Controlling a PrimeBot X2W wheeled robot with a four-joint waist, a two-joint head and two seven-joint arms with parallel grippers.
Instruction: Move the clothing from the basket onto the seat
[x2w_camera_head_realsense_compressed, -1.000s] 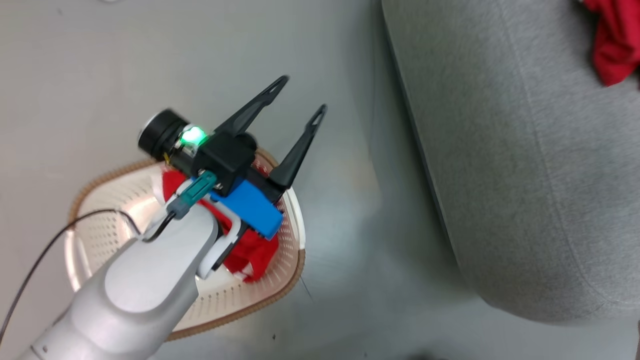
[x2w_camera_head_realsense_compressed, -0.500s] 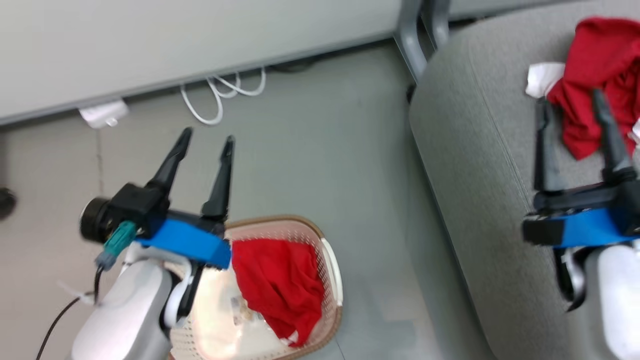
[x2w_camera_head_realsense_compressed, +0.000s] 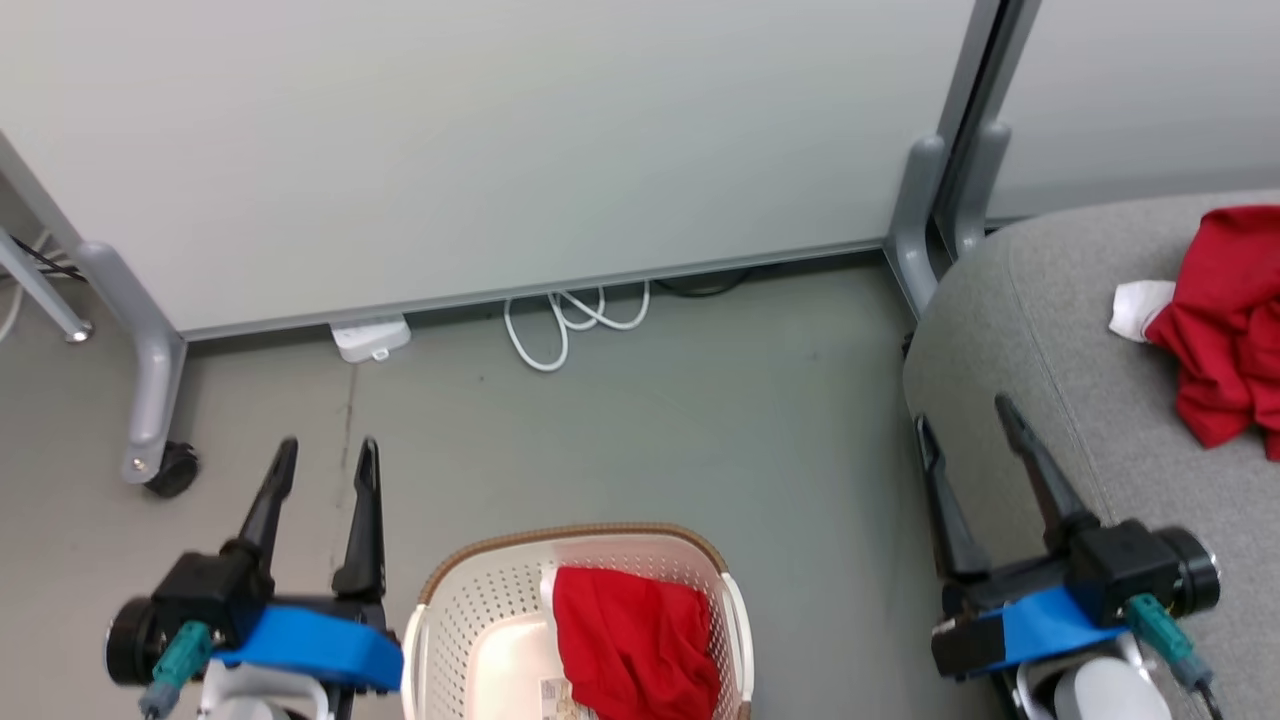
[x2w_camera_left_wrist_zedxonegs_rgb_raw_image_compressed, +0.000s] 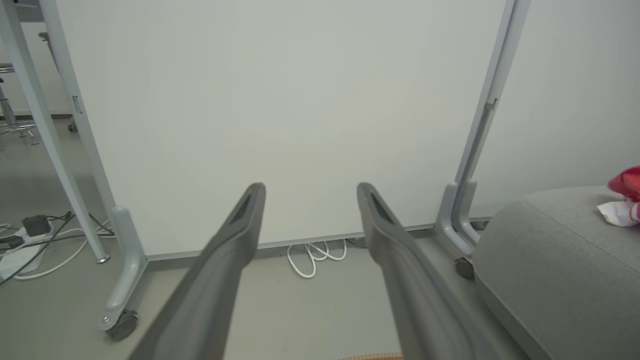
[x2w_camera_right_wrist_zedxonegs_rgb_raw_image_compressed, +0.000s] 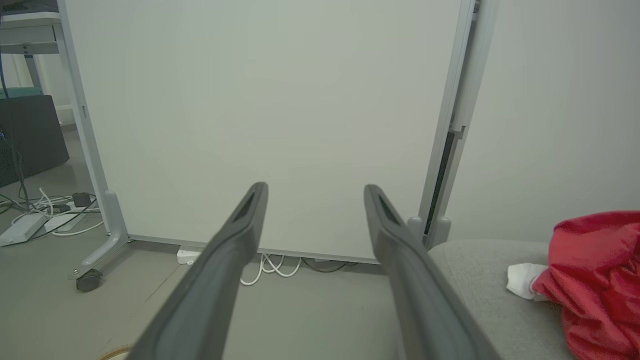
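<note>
Grey fabric seat (x2w_camera_head_realsense_compressed: 1050, 330), three o'clock: one red fabric garment (x2w_camera_head_realsense_compressed: 1225, 320). We find another garment (x2w_camera_head_realsense_compressed: 635, 640) in oval cream plastic basket (x2w_camera_head_realsense_compressed: 470, 610). Left claw (x2w_camera_head_realsense_compressed: 329, 447), right claw (x2w_camera_head_realsense_compressed: 962, 415) open.

The cream basket (x2w_camera_head_realsense_compressed: 480, 600) with a brown rim stands upright at 6 o'clock in the head view, and one red garment (x2w_camera_head_realsense_compressed: 630, 640) lies crumpled inside it. At 3 o'clock the grey seat (x2w_camera_head_realsense_compressed: 1040, 340) carries another red garment (x2w_camera_head_realsense_compressed: 1225, 320), with its white cuff (x2w_camera_head_realsense_compressed: 1135, 308) showing.
</note>
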